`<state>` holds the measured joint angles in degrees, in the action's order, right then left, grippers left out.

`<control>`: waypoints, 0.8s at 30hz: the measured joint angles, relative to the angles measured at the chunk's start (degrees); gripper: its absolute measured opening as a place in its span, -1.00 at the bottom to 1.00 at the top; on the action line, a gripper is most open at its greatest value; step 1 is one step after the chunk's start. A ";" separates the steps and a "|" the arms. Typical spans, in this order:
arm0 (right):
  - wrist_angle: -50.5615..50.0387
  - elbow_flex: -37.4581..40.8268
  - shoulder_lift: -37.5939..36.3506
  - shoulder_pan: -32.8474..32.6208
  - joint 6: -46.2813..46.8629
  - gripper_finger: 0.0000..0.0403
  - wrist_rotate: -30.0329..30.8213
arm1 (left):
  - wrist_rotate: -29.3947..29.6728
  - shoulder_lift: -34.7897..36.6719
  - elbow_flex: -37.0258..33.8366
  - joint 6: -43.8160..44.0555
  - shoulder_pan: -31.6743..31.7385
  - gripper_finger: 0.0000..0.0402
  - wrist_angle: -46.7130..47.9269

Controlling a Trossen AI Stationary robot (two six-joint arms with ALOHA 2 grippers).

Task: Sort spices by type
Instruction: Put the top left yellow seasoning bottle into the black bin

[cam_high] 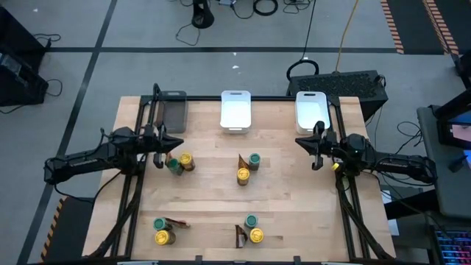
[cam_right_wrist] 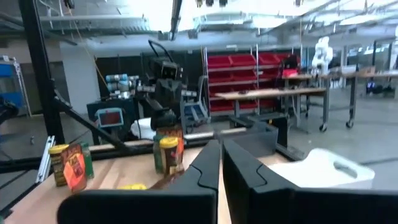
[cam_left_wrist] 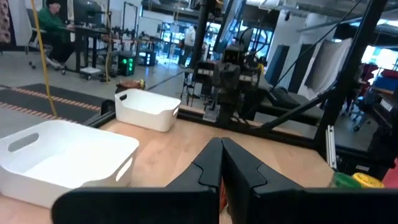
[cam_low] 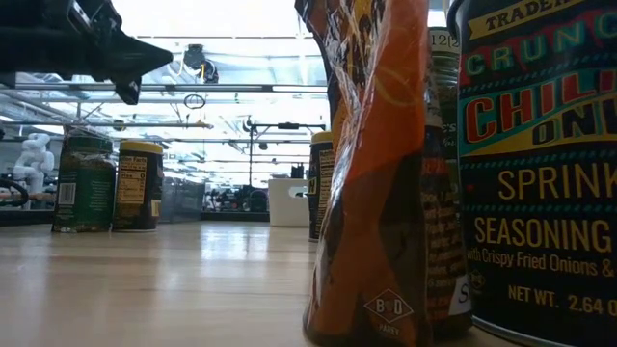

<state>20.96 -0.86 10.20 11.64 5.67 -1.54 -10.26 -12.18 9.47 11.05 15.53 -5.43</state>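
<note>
Plainly, the spices stand in four small clusters on the table (cam_high: 294,221), none sorted yet. The far-left cluster, a yellow-lidded jar (cam_high: 186,159), a green-lidded jar (cam_high: 174,166) and a packet I can barely make out, sits just right of the left gripper (cam_high: 157,159) and a touch nearer the front, so that arm is clearly the closer one. The middle cluster (cam_high: 246,168) lies between both arms; the right gripper (cam_high: 316,160) is well apart from it. Two more clusters, front-left (cam_high: 163,230) and front-middle (cam_high: 250,230), wait at the near edge. Both claws are pinched shut and carry nothing. At the far edge a dark tray (cam_high: 171,110) and two white trays (cam_high: 235,109) (cam_high: 311,107) all look empty. My guess is the right claw must open first.
</note>
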 joint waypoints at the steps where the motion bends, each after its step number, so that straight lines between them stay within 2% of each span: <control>1: 0.55 0.02 0.00 0.00 -0.39 -1.00 0.00 | 0.04 -0.52 0.00 -0.19 0.00 -0.93 0.02; 6: -0.24 -1.83 0.32 0.00 0.57 -0.95 0.00 | 1.12 -3.52 0.74 -2.58 0.00 -0.93 0.38; 11: -1.43 -5.88 3.22 0.00 0.54 -0.86 0.00 | 1.55 -9.42 7.61 -5.50 -0.02 -0.89 6.59; 19: -7.10 -13.42 13.69 -0.02 -0.33 -0.70 0.00 | 3.04 -20.75 18.92 -10.21 -0.84 -0.50 19.09; 24: -10.00 -19.68 21.97 -0.02 -0.35 -0.59 -0.02 | 3.67 -24.56 26.06 -10.39 -2.22 -0.25 26.10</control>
<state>10.96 -20.54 32.16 11.62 5.32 -1.56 -6.59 -36.74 35.54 0.67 13.31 20.67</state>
